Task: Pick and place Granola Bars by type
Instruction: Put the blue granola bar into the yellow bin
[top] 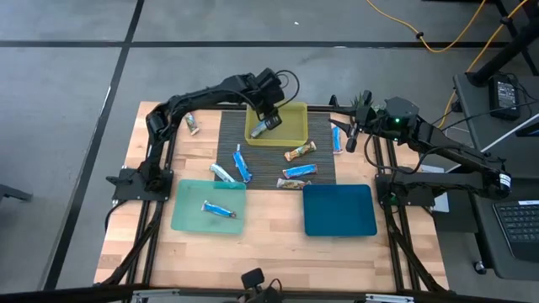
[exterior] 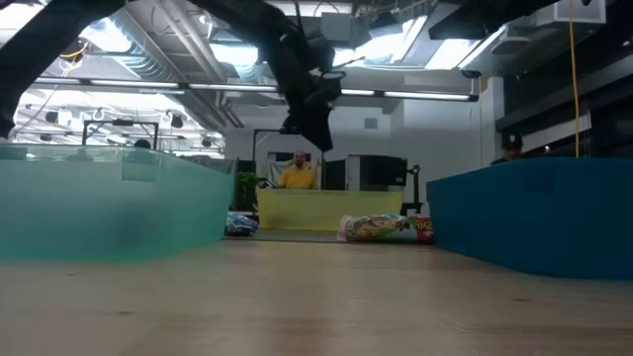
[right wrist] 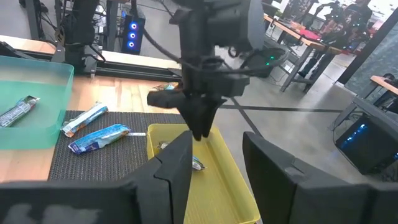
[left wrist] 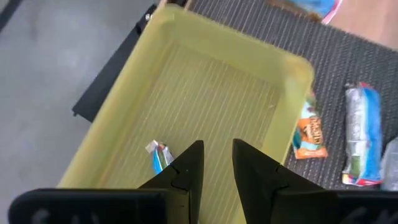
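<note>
left gripper: I have it (top: 268, 118) over the yellow tray (top: 294, 114) at the worktop's far edge, fingers (left wrist: 186, 168) parted a little, gripping nothing.
bar under it: silvery bar (top: 266, 126) lies on the yellow tray floor, just below and beside the fingertips, not between them.
right gripper: parked (top: 352, 135) above the far right edge, fingers spread, empty.
green tray: (top: 187, 215) near left, one blue bar (top: 218, 209) inside.
blue tray: (top: 338, 210) near right.
dark mat: (top: 227, 135) mid worktop, blue bars (top: 242, 164) and an orange-brown bar (top: 300, 151) scattered on it.
</note>
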Tool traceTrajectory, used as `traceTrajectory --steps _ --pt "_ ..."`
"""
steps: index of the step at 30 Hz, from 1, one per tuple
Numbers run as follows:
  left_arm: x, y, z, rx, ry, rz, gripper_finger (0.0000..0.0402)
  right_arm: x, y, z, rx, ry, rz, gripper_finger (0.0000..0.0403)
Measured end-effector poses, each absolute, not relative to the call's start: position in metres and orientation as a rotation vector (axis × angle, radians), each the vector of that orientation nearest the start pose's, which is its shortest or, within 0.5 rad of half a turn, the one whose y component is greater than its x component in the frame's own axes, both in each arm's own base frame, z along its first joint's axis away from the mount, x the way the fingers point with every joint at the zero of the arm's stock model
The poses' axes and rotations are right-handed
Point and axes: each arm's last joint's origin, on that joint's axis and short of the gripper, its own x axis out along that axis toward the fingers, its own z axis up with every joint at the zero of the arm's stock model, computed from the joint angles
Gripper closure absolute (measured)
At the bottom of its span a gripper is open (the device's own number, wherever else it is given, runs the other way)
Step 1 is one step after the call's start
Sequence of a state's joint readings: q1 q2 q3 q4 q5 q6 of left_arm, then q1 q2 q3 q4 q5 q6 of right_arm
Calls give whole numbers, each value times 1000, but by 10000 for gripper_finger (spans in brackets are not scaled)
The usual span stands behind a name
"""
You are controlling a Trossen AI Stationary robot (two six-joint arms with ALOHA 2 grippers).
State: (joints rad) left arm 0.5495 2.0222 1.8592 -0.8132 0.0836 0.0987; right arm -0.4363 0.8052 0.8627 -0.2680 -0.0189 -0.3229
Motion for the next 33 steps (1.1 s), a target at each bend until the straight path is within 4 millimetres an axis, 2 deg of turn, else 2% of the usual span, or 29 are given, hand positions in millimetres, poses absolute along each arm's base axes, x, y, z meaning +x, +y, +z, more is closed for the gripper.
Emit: traceTrajectory --steps 5,11,16,20,26,33 --pt "372 219 309 -177 907 370 326 157 -72 347 -267 280 -377 257" --pt "349 202 355 -152 807 381 325 157 -72 346 -266 284 -376 257" --pt "322 176 394 -96 768 355 329 157 -72 346 -267 285 -376 257" --pt "306 154 417 -48 727 328 327 157 -72 346 -269 287 -375 257" --pt "295 128 431 -42 713 284 325 157 -72 346 -269 287 -375 257" --pt "292 91 418 -13 900 147 329 156 -72 346 -269 286 -374 257"
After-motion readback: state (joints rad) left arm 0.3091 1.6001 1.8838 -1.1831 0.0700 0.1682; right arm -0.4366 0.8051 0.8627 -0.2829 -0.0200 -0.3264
